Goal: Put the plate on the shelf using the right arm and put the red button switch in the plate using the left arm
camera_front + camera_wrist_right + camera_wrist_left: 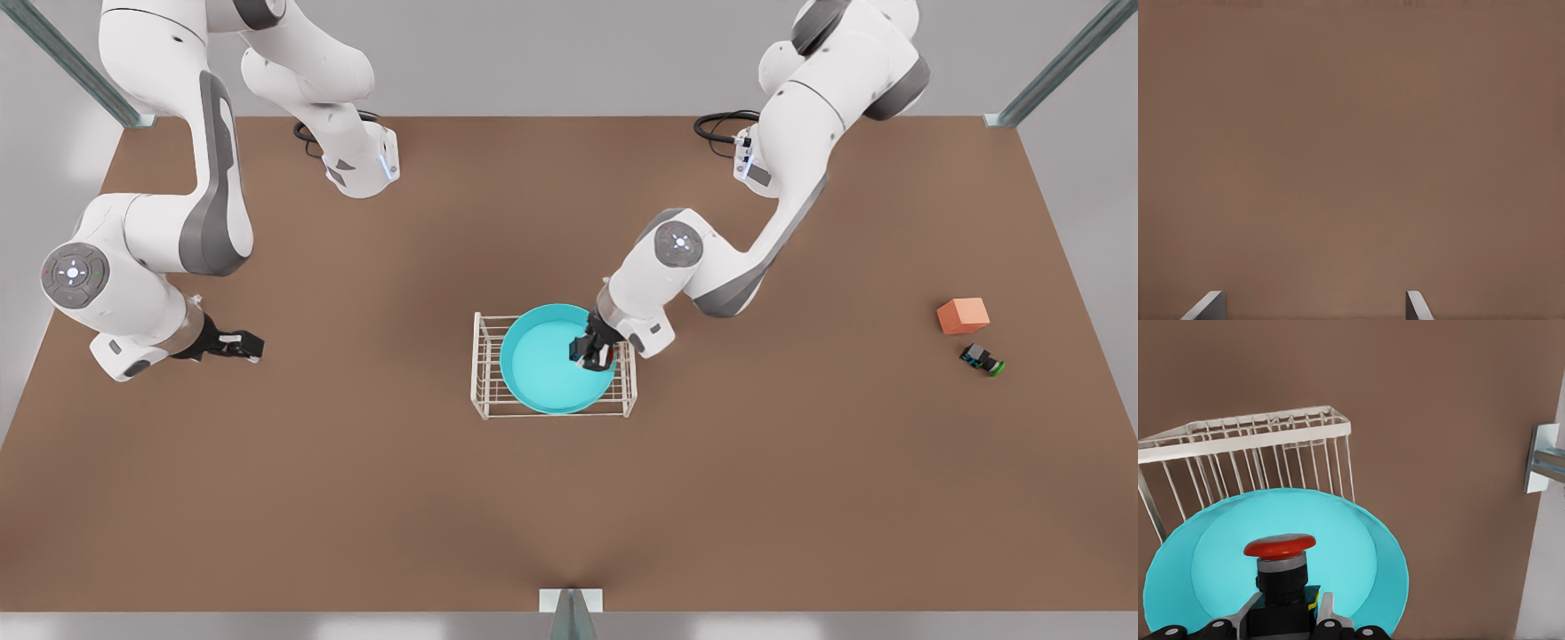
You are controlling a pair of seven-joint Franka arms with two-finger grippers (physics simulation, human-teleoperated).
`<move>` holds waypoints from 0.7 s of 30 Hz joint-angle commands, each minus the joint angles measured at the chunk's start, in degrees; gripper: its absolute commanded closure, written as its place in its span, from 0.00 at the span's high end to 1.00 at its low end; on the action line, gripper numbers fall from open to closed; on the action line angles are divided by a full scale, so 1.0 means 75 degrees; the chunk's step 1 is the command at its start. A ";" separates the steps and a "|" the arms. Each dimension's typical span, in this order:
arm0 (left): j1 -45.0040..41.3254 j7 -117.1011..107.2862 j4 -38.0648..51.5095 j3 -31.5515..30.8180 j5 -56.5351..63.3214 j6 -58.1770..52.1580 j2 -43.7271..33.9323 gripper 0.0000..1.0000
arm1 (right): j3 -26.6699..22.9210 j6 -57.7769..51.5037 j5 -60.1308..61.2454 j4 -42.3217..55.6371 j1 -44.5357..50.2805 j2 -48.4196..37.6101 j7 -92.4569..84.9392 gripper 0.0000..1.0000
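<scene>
Switch held over plate, plate on shelf

Plate point(547, 369) sits on top of the shelf point(484, 391), mid-bench point(356, 498), nearly covering the rack's width; its rim overhangs the front view's far long side a little. Front view: left gripper point(594, 353) is over the plate's edge on the front view's right, reaching in from that side. From there the load is just a small dark lump with a hint of red.

Left wrist view fills that in: red button switch point(1280, 577) pinched between the fingers point(1327, 613), black body clamped, red cap pointing away from the camera, above the turquoise plate point(1358, 540). Can't tell whether the switch touches the plate floor. Shelf bars point(1258, 447) show past the plate's far rim. Same view picks up a metal frame bracket point(1541, 457) at the bench edge.

Right gripper point(238, 345) waits well apart from the shelf, near the bench edge on the front view's left, low over bare bench. Right wrist view: two fingertips point(1205, 308) spread wide, nothing between them, plain brown bench point(1351, 147) beyond.

Front view also has an orange cube point(962, 316) and a green-capped switch point(982, 359) just beside it, far out on the front view's right, both lying on the bench.
</scene>
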 commanded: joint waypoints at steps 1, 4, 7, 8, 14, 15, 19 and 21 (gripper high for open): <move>-0.0138 -0.1781 0.0019 0.0006 0.0228 0.1662 0.0211 0.36 | 0.0000 0.0031 0.0004 0.0004 -0.0001 -0.0008 0.0193 1.00; -0.0267 -0.1886 -0.0016 0.0006 0.0310 0.1662 0.0211 1.00 | 0.0000 0.0031 0.0004 0.0004 0.0010 -0.0008 0.0193 1.00; -0.0220 -0.1840 -0.0075 0.0029 0.0486 0.1662 0.0199 1.00 | 0.0000 0.0031 0.0004 0.0004 0.0010 -0.0008 0.0193 1.00; -0.0126 -0.1383 -0.0122 0.0088 0.0871 0.1136 0.0024 1.00 | 0.0000 0.0031 0.0004 0.0004 -0.0001 0.0004 0.0193 1.00; 0.2626 0.9275 0.0392 0.0017 0.0321 -0.6081 -0.1735 1.00 | 0.0000 0.0031 0.0004 0.0004 -0.0001 0.0004 0.0193 1.00; 0.3072 1.0404 0.1048 0.0029 0.0158 -0.6657 -0.1700 1.00 | -0.0012 0.0031 0.0016 0.0004 -0.0001 0.0004 0.0182 1.00; 0.1316 1.4738 0.1519 0.3801 -0.1014 -0.7643 -0.2062 1.00 | -0.0012 0.0031 0.0016 0.0004 -0.0001 0.0004 0.0182 1.00; 0.0671 1.6512 -0.0082 0.4483 -0.1026 -0.6499 -0.3091 1.00 | -0.0012 0.0031 0.0004 0.0004 -0.0001 0.0016 0.0193 1.00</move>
